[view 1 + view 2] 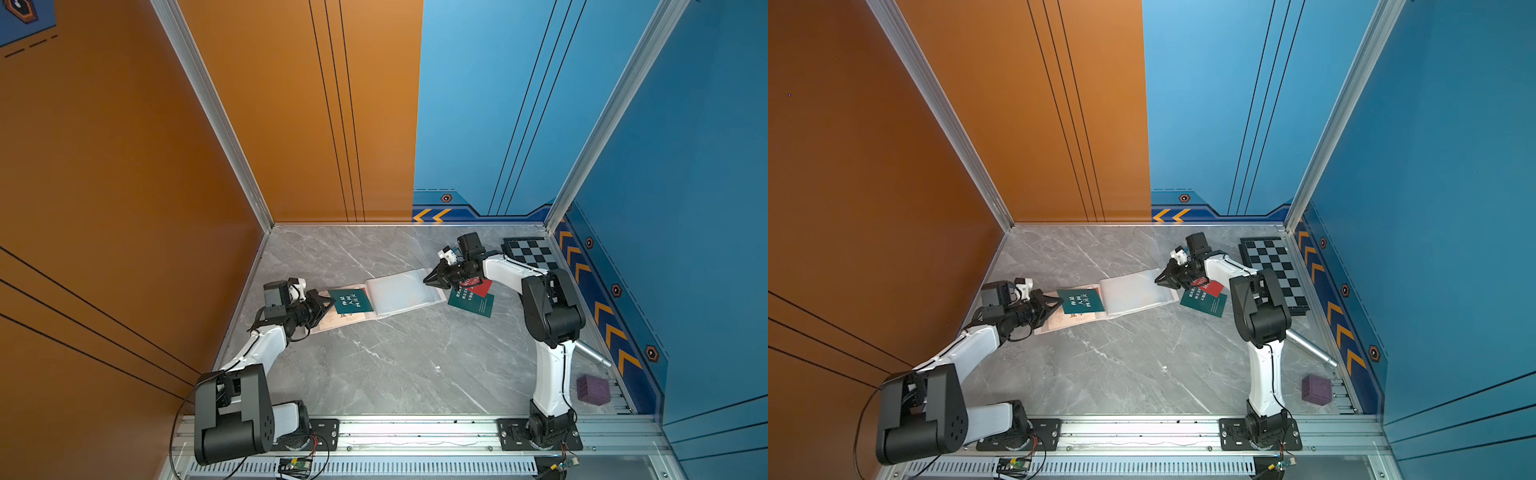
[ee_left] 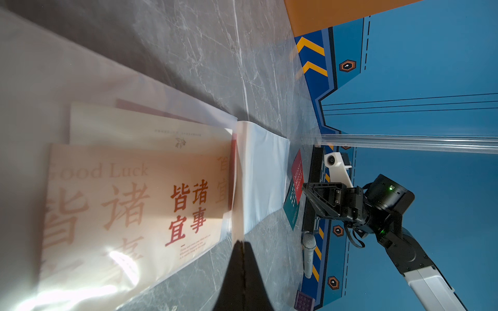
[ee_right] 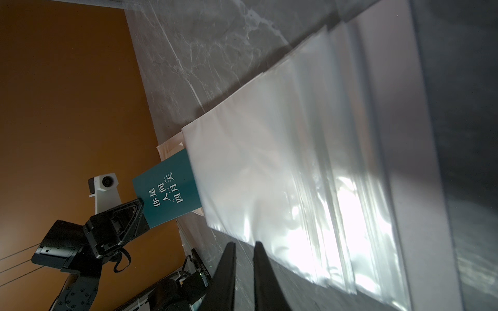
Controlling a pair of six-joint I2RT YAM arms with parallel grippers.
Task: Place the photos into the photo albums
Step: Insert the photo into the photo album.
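Note:
The photo album lies open mid-table, its clear sleeve pages stacked on the right half. A cream photo with red characters sits under film on the left half. My left gripper is shut on a dark green photo, whose far edge meets the sleeve stack. My right gripper is at the album's right edge. Its jaws stand a narrow gap apart at the sleeve edge; whether film is pinched does not show. A red photo and another dark green photo lie right of the album.
A black-and-white checkerboard lies at the back right by the blue wall. A metal cylinder and a purple cube rest near the right arm's base. The orange wall runs close behind the left arm.

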